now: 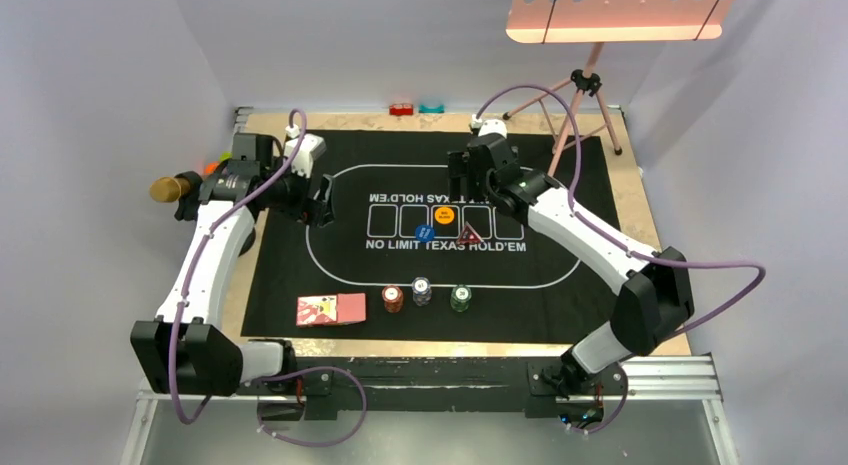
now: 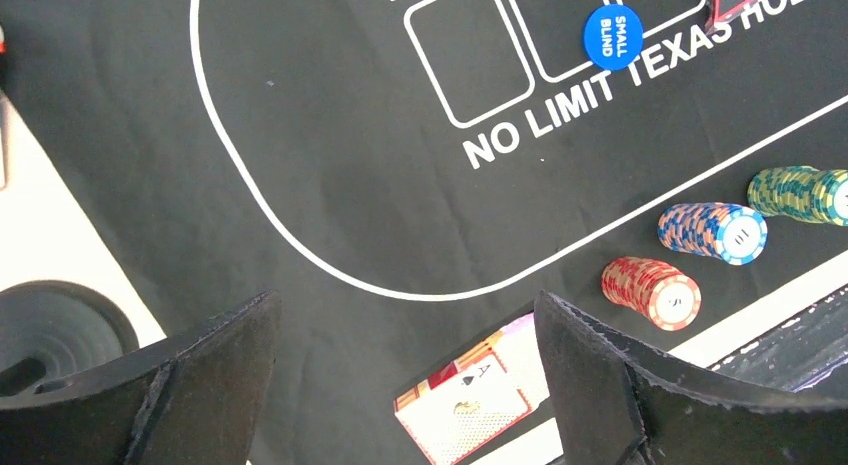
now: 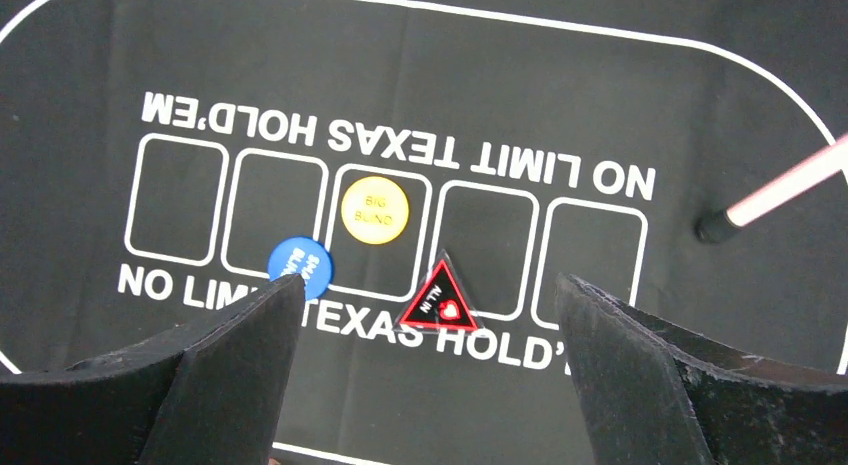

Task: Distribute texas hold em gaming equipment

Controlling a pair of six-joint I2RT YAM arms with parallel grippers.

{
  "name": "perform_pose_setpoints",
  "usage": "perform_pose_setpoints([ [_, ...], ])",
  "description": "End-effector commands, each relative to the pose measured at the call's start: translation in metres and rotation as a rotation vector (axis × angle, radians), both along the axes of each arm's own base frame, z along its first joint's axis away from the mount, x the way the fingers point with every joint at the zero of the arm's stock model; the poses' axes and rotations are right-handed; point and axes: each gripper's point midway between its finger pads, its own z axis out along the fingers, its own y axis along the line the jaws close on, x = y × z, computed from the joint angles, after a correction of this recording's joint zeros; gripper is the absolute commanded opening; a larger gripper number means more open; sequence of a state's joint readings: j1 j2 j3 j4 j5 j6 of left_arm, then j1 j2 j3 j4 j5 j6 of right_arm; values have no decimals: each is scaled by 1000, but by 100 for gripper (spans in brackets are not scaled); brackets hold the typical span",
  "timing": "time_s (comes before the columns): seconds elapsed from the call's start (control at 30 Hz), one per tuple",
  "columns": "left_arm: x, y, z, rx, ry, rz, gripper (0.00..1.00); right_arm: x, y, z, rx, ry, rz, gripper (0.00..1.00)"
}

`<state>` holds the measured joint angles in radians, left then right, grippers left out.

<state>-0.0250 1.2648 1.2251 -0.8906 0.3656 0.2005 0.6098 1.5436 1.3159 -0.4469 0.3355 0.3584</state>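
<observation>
1. grippers. the left gripper (image 2: 405, 303) hangs over the left part of the mat (image 1: 290, 275), jaws spread wide, nothing between them. the right gripper (image 3: 430, 282) hangs over the middle of the mat, jaws equally wide and also empty.

2. locations. three poker chip stacks stand in a row near the near edge of the mat, apart from each other: red-brown stack (image 1: 392, 299), blue-and-orange stack (image 1: 422, 290), green stack (image 1: 460, 298). the playing cards (image 1: 331, 310) lie just left of the red-brown stack, toward the near-left corner. at the centre of the mat the blue disc (image 3: 301, 262), orange disc (image 3: 375, 210) and red triangle marker (image 3: 439, 300) lie on the printed row of boxes, close together but not touching.

3. handling (judgement). each chip is probably rigid, but a stack is loose as a column. close the jaws low on its side wall and lift slowly, or the upper chips may slide. the discs and marker look thin and light. pinch them across the rim, fingertips down on the cloth. the cards are likely slick and may fan out.
</observation>
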Motion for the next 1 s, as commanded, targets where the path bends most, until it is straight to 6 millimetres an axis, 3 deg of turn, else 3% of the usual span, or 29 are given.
perform_pose_setpoints([
  [0.0, 16, -18, 15, -47, -54, -50, 100, -5, -12, 19, 41, -67, -56, 97],
  [0.17, 27, -45, 1, 43, -13, -146, 100, -20, -24, 20, 66, -75, -89, 97],
  [0.7, 90, -183, -67, 139, 38, -436, 100, -81, -91, 34, 106, -132, -260, 95],
  [0.97, 101, -217, -95, 186, 34, -463, 100, -93, -99, 42, 151, -149, -285, 94],
])
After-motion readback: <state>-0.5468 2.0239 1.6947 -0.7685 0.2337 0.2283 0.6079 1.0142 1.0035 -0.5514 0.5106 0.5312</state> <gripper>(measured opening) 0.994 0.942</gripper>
